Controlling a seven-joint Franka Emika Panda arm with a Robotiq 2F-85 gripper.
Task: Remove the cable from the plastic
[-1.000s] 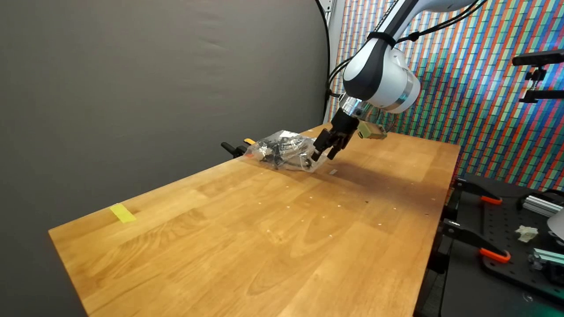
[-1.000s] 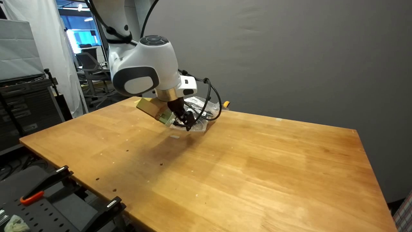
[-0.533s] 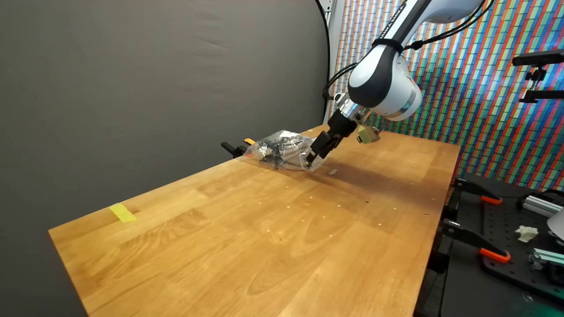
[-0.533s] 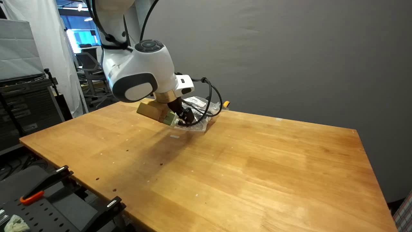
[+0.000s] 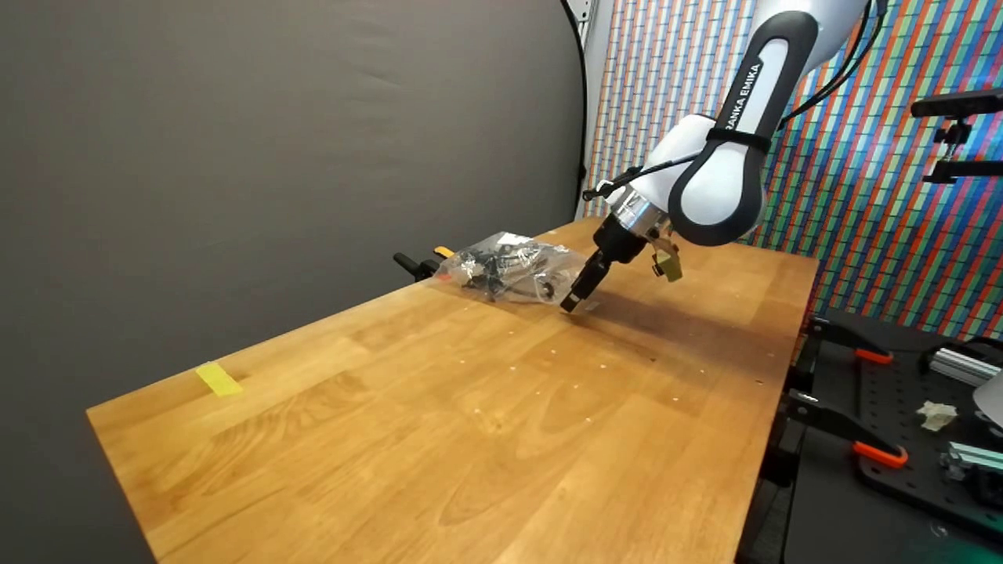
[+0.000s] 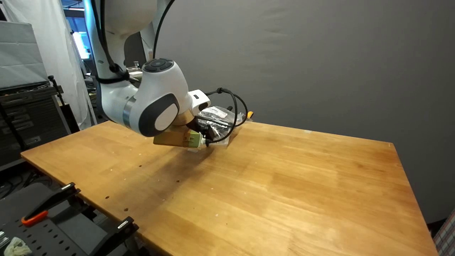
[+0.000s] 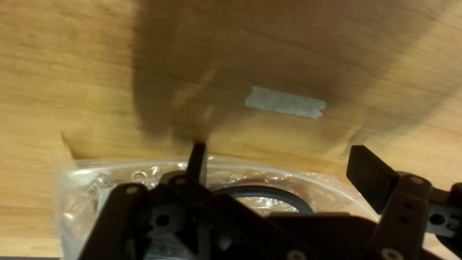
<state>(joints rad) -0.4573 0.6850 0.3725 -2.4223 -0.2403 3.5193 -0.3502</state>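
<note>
A clear plastic bag (image 5: 501, 270) lies on the wooden table at its back edge, with dark cables and silvery pieces inside. It also shows in an exterior view (image 6: 215, 113), partly behind the arm. In the wrist view the bag (image 7: 119, 173) fills the lower part, and one black cable (image 7: 267, 190) curves in a loop inside it. My gripper (image 7: 278, 145) is open, its fingertips wide apart on either side of the bag's curved edge, with nothing held. In an exterior view my gripper (image 5: 572, 304) is low beside the bag's edge. The fingers hide part of the bag and cable.
A pale tape strip (image 7: 286, 103) is on the table just beyond the bag. A yellow tape piece (image 5: 219, 379) lies near a table corner. A clamp (image 5: 419, 266) sits at the table edge behind the bag. The arm's black cable (image 6: 234, 122) loops beside the wrist.
The wrist and arm have turned, and the gripper has swung lower and slightly away from the bag, towards the pale tape strip. The bag has not visibly moved.
</note>
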